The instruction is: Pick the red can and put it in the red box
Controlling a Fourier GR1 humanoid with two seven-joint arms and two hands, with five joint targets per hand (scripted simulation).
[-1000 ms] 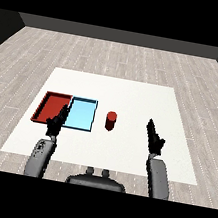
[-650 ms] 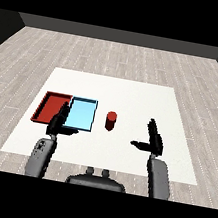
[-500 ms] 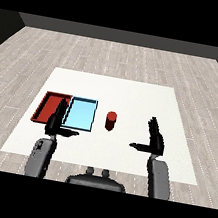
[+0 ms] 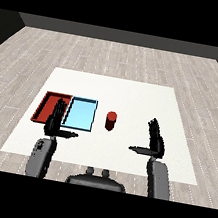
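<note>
A white table (image 4: 134,92) fills the middle of the scene, set on a pale plank floor (image 4: 115,56). On its left part lie two shallow trays side by side, their inner edges touching or nearly so: one red tray (image 4: 47,104) at the far left and one light blue tray (image 4: 82,111) to its right. Nothing shows inside either tray; the near right corner of the red one is hidden behind the left hand.

Two grey forearms come in from the near edge. The left hand (image 4: 54,121) is raised in front of the seam between the trays, fingers straight and thumb stuck out to the right, holding nothing. The right hand (image 4: 155,139) stands well to the right, fingers straight, thumb pointing left, likewise holding nothing.

One red can (image 4: 111,121) stands upright on the table, just right of the light blue tray, outside both trays, between the hands and touched by neither. It is a short plain cylinder, darker down its side.
</note>
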